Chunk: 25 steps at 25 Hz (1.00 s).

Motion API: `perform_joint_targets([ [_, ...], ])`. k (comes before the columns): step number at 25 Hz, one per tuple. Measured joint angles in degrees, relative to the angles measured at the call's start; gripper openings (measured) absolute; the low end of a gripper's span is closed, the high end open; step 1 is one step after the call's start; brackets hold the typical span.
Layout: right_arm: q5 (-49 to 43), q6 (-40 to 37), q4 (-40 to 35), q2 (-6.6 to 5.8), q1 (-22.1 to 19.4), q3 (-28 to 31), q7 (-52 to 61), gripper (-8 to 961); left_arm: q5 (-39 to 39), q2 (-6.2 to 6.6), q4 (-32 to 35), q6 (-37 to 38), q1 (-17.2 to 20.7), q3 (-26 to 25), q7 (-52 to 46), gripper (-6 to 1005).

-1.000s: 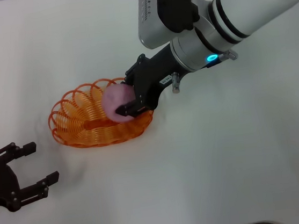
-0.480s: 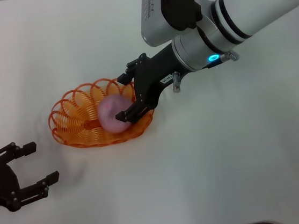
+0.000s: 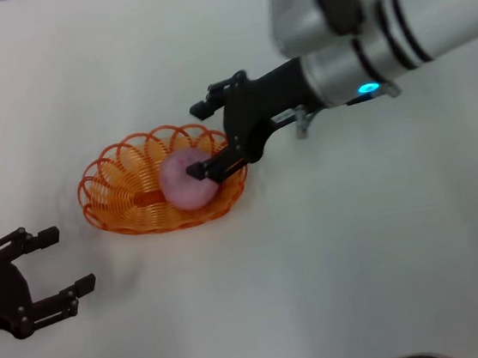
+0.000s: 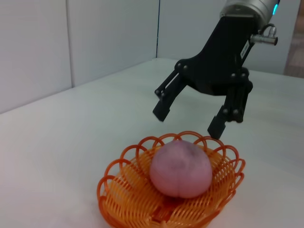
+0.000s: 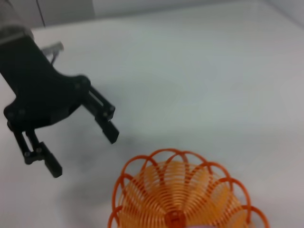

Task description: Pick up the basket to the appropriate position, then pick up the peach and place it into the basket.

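Observation:
The orange wire basket [image 3: 115, 181] sits on the white table, left of centre in the head view. Inside it, toward its right side, rests the pink peach [image 3: 188, 179]. My right gripper [image 3: 199, 142] hovers just above and to the right of the peach, open, with nothing between its black fingers. In the left wrist view the peach [image 4: 180, 167] lies free in the basket [image 4: 124, 189] and the right gripper [image 4: 187, 122] stands open above it. My left gripper [image 3: 69, 260] is parked open at the lower left, apart from the basket. The right wrist view shows the basket [image 5: 182, 191] and the left gripper [image 5: 83, 152].
White tabletop [image 3: 361, 260] all around, with a pale wall behind it in the left wrist view. A dark edge shows at the bottom of the head view.
My right gripper opened and let go of the peach, which dropped into the basket. The right arm has drawn back to the right and slightly up. The left arm has not moved.

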Motion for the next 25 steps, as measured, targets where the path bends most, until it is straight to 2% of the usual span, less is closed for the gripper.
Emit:
perform_joint_targets([
  [6,6.16,-3.54,-0.19,-0.08,-6.64,6.88,-10.63,931,-0.08,0.08,0.14,0.66,-0.02,-1.65,-0.05,814],
  [7,8.59,-5.02,0.07,-0.07,-9.01,9.21,-14.30,931,-0.13,0.10,0.15,0.87,-0.05,-1.97,-0.05,814],
  [10,11.99,-6.79,0.68,-0.02,-12.53,12.07,-19.67,930,-0.23,0.15,0.23,1.22,-0.05,-2.16,-0.05,814],
  [14,15.23,-8.61,3.08,-0.02,-15.17,14.66,-24.96,929,-0.24,0.16,0.33,1.29,-0.02,-2.17,-0.05,814],
  [20,16.14,-12.89,9.67,-0.23,-15.97,20.95,-30.75,929,-0.24,0.18,0.33,1.36,0.07,-2.14,-0.05,814],
  [25,15.90,-14.63,13.35,-0.30,-16.35,22.57,-35.08,929,-0.24,0.13,0.18,1.47,0.12,-2.04,-0.05,814],
])
